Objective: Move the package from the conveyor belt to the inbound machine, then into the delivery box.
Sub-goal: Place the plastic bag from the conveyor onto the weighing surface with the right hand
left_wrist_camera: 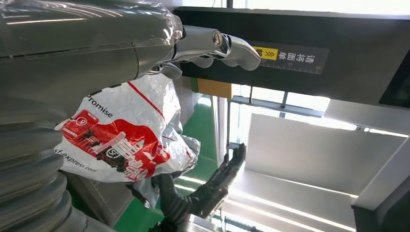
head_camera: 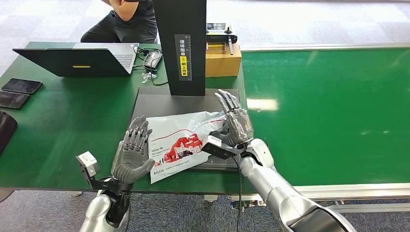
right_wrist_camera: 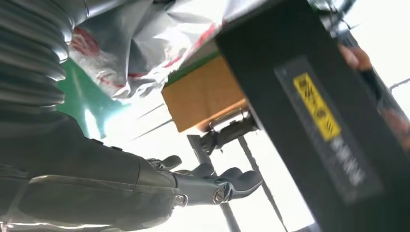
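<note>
The package (head_camera: pixel 186 140) is a white and grey plastic mailer with red print. It lies on the black plate (head_camera: pixel 154 99) of the inbound machine, its near corner hanging over the plate's front edge. My left hand (head_camera: pixel 133 154) stands at the package's left edge with fingers spread and the palm turned toward it. At the package's right edge my right hand (head_camera: pixel 234 121) stands upright with straight fingers, its palm against the crumpled plastic. The left wrist view has the package (left_wrist_camera: pixel 121 135) beside the left hand (left_wrist_camera: pixel 96 53). The right wrist view has the package (right_wrist_camera: pixel 145 43) beside my right hand (right_wrist_camera: pixel 145 188).
The machine's black post (head_camera: pixel 180 43) rises behind the plate, with a brown cardboard box (head_camera: pixel 223 60) to its right. The green conveyor belt (head_camera: pixel 329 111) runs on the right. A laptop (head_camera: pixel 77 60) and phones (head_camera: pixel 21 86) lie on the left; a person (head_camera: pixel 125 21) sits behind.
</note>
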`<state>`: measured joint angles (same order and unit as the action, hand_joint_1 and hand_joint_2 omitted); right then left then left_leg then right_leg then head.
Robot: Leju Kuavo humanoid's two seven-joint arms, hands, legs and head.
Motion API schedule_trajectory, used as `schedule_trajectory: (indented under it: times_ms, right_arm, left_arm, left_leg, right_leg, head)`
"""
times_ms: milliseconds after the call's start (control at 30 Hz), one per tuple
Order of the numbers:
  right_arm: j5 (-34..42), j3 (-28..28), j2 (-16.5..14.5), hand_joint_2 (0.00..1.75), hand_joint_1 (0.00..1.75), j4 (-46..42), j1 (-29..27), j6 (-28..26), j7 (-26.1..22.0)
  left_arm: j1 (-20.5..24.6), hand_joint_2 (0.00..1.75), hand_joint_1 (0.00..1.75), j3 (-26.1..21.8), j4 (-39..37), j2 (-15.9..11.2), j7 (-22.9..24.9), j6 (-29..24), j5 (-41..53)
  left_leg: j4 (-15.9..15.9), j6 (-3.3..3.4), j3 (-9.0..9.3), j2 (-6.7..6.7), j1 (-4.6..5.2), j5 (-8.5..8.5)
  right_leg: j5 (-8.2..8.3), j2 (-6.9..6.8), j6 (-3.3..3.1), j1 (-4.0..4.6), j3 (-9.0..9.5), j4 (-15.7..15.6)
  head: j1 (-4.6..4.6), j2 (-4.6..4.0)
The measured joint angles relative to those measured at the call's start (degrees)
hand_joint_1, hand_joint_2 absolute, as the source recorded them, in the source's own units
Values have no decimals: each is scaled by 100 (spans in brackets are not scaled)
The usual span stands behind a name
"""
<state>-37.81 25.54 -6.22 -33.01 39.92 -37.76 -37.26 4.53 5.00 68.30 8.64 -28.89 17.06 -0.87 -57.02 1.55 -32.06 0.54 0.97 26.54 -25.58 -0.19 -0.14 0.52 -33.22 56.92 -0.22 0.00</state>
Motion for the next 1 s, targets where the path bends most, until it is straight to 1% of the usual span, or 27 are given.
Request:
schedule_trajectory:
  times_ms: [133, 200, 267, 333, 467, 633, 700, 900, 1000]
  right_arm:
    - [1146, -373, 60, 175, 0, -613, -295, 575, -228]
    - [1481, -526, 120, 175, 0, -996, -471, 571, -248]
    - [1714, -644, 191, 175, 0, -1395, -651, 501, -256]
    - [1966, -761, 260, 175, 0, -1783, -844, 572, -256]
    - [2269, -1015, 353, 175, 0, -2476, -1289, 988, -45]
    - [2304, -1295, 374, 175, 0, -3098, -1843, 1402, 317]
    - [2389, -1371, 375, 175, 0, -3241, -1996, 1771, 472]
    - [2869, -1611, 374, 175, 0, -3477, -2372, 3247, 788]
    - [2954, -1745, 371, 175, 0, -3631, -2586, 3662, 831]
  left_arm:
    - [-47, 175, 0, -7, 7, -7, 0, -30, -50]
    - [-79, 175, 0, -10, 21, -10, 0, -45, -75]
    - [-104, 175, 0, -13, 39, -13, 1, -64, -87]
    - [-126, 175, 0, -16, 63, -15, 3, -82, -91]
    - [-167, 175, 0, -27, 102, -19, 8, -120, -93]
    - [-220, 175, 0, -50, 123, -18, 20, -134, -78]
    - [-226, 175, 0, -54, 133, -18, 35, -135, -66]
    - [-254, 175, 0, -62, 162, -17, 46, -123, -16]
    - [-290, 175, 0, -79, 185, -15, 49, -120, 28]
  left_leg:
    - [0, 0, 0, -1, 0, 0]
    - [0, 0, -1, -2, 0, 0]
    - [0, 0, 0, -2, 1, 0]
    - [0, 1, 0, -2, 1, 1]
    - [0, 1, -1, -3, 1, 1]
    - [1, 0, -1, -2, 0, 2]
    - [1, 0, 0, -2, 0, 2]
    - [1, 0, 0, -2, 0, 2]
    - [1, 0, -1, -2, 0, 2]
  right_leg:
    - [0, -1, 0, 0, 0, 0]
    - [0, -3, 0, 0, 0, -1]
    - [0, -3, 0, 0, 0, -1]
    - [0, -3, 0, -1, 0, -2]
    - [-1, -3, 0, 0, 0, -3]
    - [-1, -3, -1, 0, 0, -3]
    - [-2, -2, -1, 0, 0, -3]
    - [-2, -3, -1, 0, 1, -2]
    - [-2, -3, -1, 0, 0, -2]
  head:
    - [0, 0]
    - [0, 0]
    - [0, 0]
    - [0, 0]
    - [0, 0]
    - [0, 0]
    - [0, 0]
    - [0, 0]
    - [0, 0]
